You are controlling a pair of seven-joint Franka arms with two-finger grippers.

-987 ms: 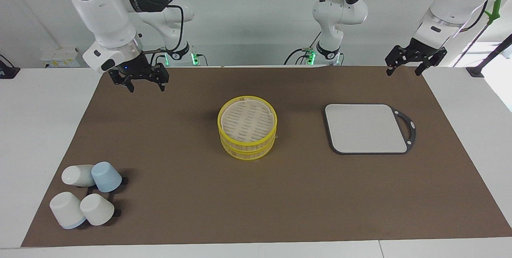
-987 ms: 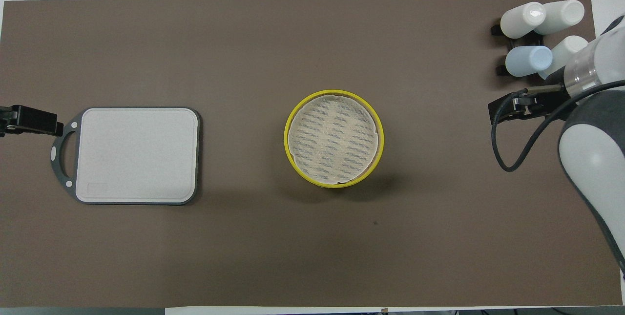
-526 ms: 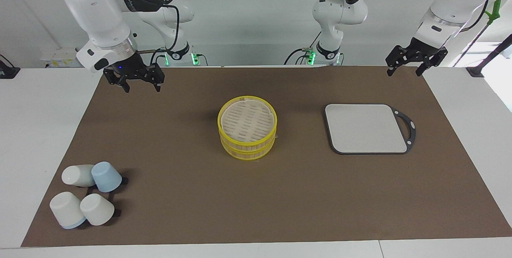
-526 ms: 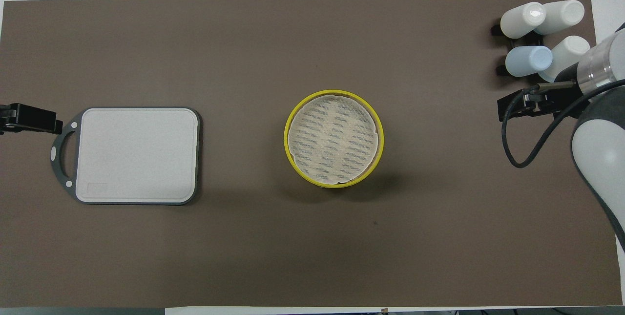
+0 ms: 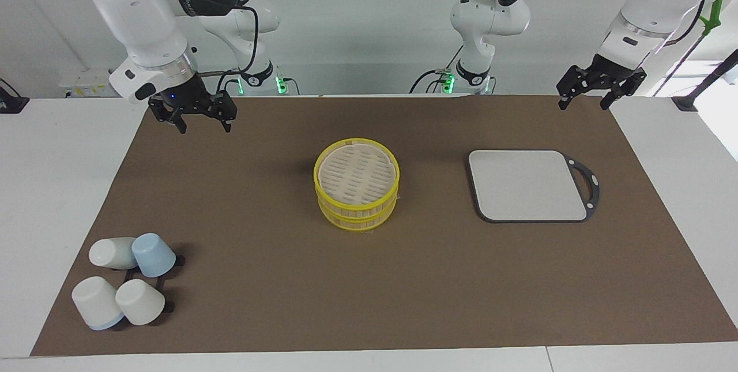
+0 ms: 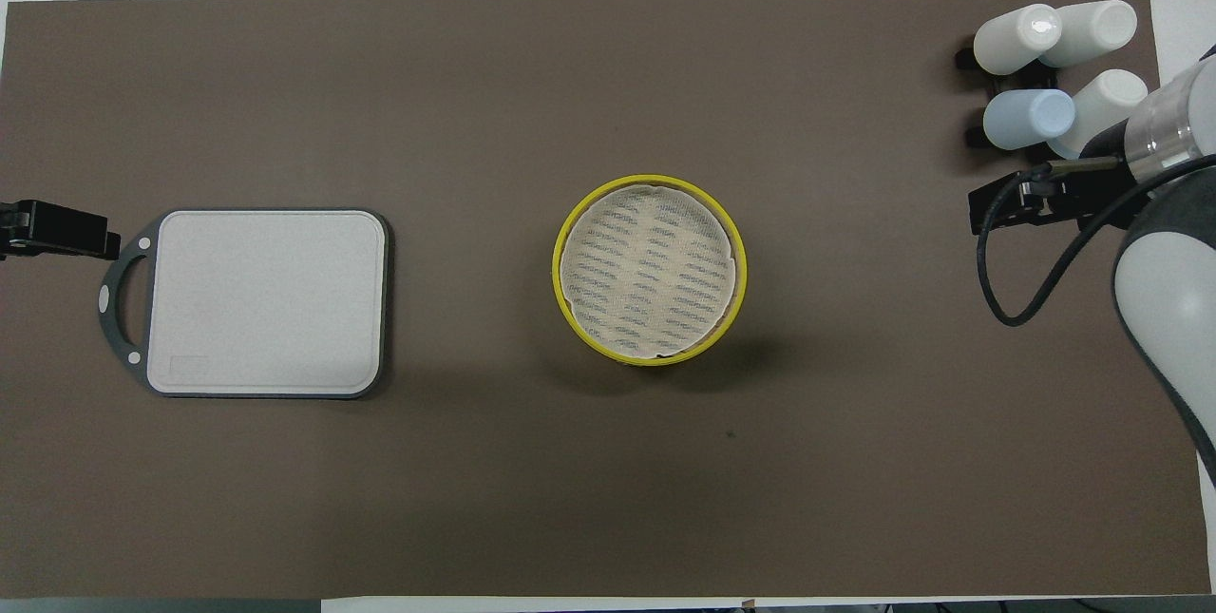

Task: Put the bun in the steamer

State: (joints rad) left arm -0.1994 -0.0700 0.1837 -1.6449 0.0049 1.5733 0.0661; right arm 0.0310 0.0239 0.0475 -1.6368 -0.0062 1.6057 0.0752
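The steamer (image 5: 356,190) is a round yellow-rimmed bamboo basket of two stacked tiers in the middle of the brown mat; its slatted tan top shows in the overhead view (image 6: 649,266). No bun is in view. My right gripper (image 5: 199,121) hangs open and empty in the air over the mat, toward the right arm's end; it also shows in the overhead view (image 6: 1021,204). My left gripper (image 5: 583,101) hangs open and empty over the middle of the mat's edge at the left arm's end, beside the board's handle in the overhead view (image 6: 57,231).
A flat grey square board (image 5: 527,184) with a dark handle lies toward the left arm's end (image 6: 266,301). Several white and blue cups (image 5: 127,280) on a black rack sit at the corner farthest from the robots, at the right arm's end (image 6: 1054,71).
My right gripper has barely moved. The left arm, steamer, board and cups have not moved.
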